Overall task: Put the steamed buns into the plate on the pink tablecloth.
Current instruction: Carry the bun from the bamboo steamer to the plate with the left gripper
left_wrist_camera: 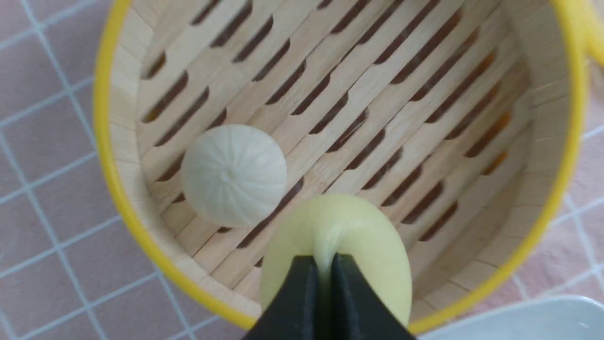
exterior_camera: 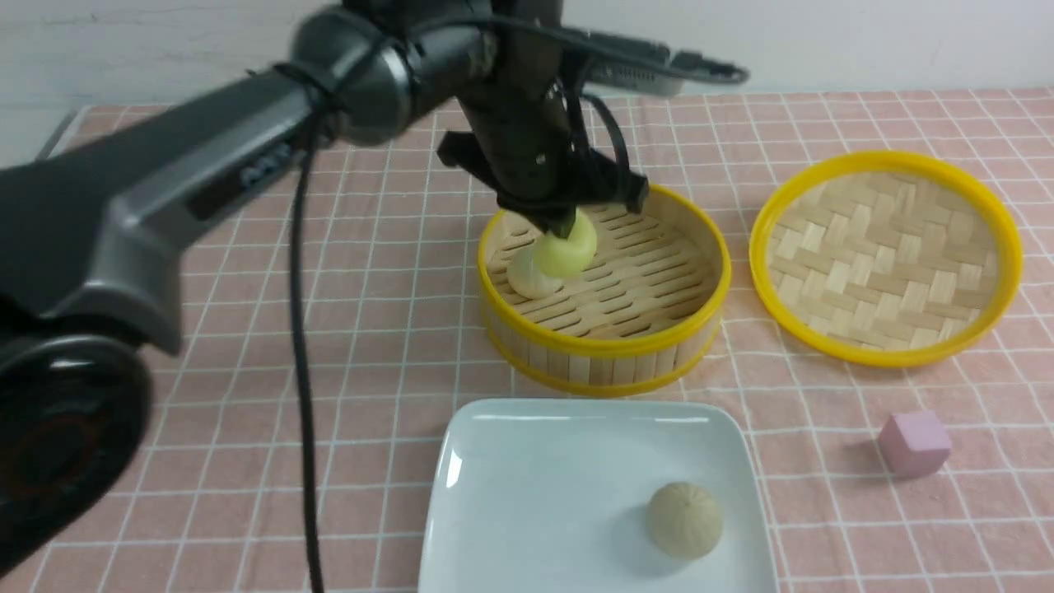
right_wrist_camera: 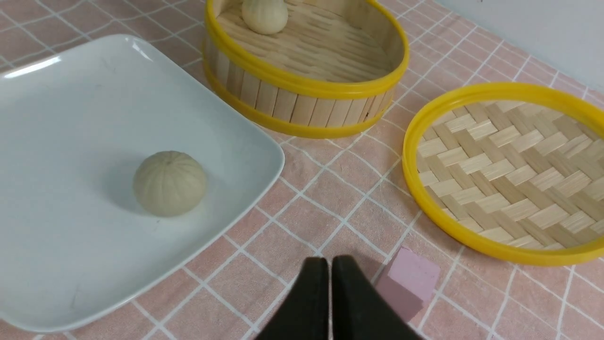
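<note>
Now | step: left gripper [left_wrist_camera: 323,259] is pinching the yellow bun [left_wrist_camera: 363,231] in the steamer [left_wrist_camera: 106,156], beside the white bun [left_wrist_camera: 233,174] | beige bun [exterior_camera: 684,520] is sitting on the plate [exterior_camera: 510,494] | right gripper [right_wrist_camera: 330,260] is hanging closed, holding nothing | next, I think: lifting it clear of the rim, then over the plate | hard to tell if it is touching the floor; plate's near edge is getting cut off.

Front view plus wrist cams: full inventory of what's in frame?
tablecloth: one, pink with white grid, underneath everything
plate: one, white, nearest the robot
steamer basket: one, bamboo with yellow rims, behind the plate
lid: one, woven bamboo, yellow rim, right of basket
cube: one, pink, before the lid
yellow bun: one, yellow, over the basket
off-white bun: one, off-white, basket floor
beige bun: one, beige, on plate
left fingers: two, black, shut on yellow bun
right fingers: two, black, shut, empty, near cube
</note>
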Controlling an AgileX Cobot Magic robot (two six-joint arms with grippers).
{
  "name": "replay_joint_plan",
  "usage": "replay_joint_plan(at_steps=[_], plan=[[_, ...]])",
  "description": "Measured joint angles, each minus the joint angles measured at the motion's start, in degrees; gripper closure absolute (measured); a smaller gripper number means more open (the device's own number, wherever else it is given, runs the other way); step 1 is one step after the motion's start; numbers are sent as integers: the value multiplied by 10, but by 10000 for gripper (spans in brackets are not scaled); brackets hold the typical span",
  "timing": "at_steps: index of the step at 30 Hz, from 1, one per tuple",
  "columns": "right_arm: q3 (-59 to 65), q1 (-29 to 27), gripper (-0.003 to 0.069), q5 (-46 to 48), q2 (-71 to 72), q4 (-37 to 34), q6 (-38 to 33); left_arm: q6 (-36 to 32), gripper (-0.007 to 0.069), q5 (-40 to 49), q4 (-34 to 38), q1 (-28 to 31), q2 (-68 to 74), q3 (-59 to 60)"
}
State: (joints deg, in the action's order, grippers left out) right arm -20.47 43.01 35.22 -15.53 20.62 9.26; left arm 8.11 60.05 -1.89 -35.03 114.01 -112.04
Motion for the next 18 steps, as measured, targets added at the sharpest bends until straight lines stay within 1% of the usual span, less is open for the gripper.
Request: replay_joint_plan(at_steps=[3,8,12,16,17,18], plan=[[0,0,622,0,0,0,0,-1,603,28,-3,0,-73,0],[0,0,615,0,0,-1,0,-21,602,106,-31,0,-163,-1],[0,0,608,1,0,-1,0,-11,602,111,-45,0,-221,29],[0,0,604,2,0,-2,0,13,602,111,-11,0,-249,123],[0,0,602,2,0,-2,0,17,602,111,11,0,-251,169],[0,0,602,2,0,-2,0,17,602,111,14,0,-251,176]])
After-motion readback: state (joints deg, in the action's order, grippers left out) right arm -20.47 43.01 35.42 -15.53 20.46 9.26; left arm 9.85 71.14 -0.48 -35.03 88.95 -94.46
